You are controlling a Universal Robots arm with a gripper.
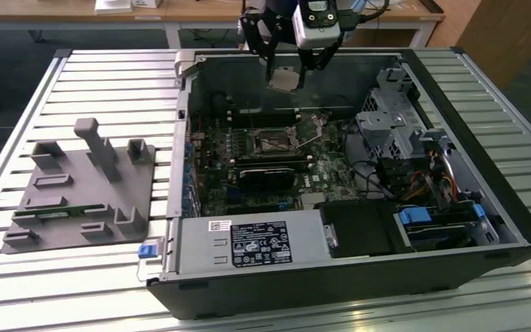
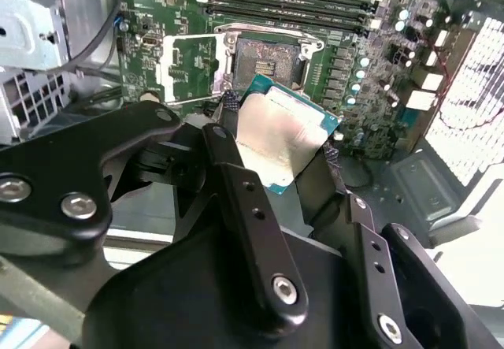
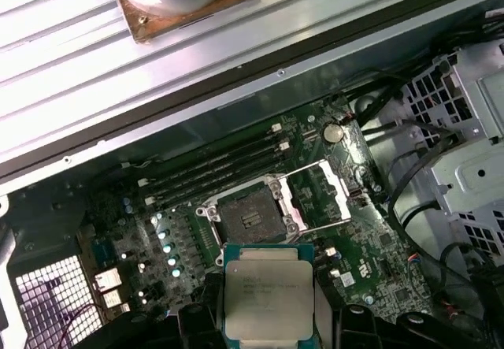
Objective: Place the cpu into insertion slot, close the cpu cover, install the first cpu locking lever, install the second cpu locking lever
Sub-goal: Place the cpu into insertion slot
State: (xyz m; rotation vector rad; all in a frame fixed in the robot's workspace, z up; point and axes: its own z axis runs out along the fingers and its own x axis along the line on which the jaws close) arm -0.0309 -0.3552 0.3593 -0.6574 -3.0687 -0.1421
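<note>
Item: cpu, a light, stiff, fragile flat chip, sits clamped by opposite edges between the fingers above the open insertion slot; underside hidden, probably delicate, so edges suit gripping.

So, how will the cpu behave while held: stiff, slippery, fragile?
The cpu looks like a thin rigid plate with a metal top, so it is probably stiff and light. The tool pinches only its edges, so it could slip or twist. Its thin green board may chip if dropped.
</note>
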